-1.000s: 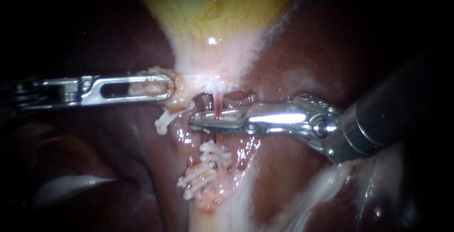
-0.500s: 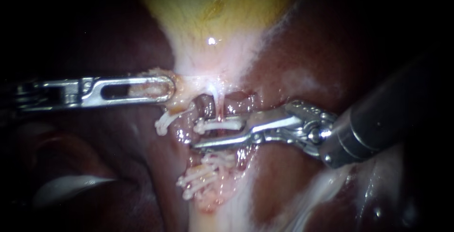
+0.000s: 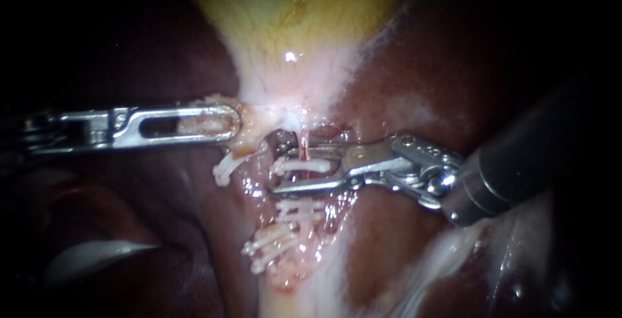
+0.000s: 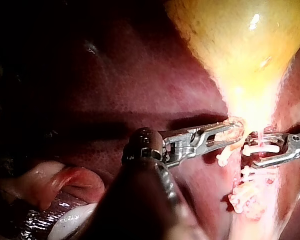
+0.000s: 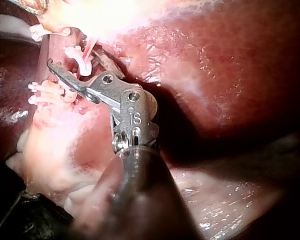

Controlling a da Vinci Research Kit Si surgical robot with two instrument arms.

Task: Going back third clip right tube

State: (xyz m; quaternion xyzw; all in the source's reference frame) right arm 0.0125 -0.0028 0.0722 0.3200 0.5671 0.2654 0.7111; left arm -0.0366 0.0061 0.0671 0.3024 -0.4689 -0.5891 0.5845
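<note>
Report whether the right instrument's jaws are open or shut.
Open: the endoscope view shows a clear gap between the jaws of the right instrument, with the white clip on the tube lying in it.

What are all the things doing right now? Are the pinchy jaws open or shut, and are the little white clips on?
Left instrument: jaws shut on tissue at the neck of the gallbladder.
Right instrument: jaws open, one on each side of a clip.
Clip between the jaws: closed across the thin tube.
Other clips: closed, one by the left instrument's tip, the rest lower down on the tissue.
</note>
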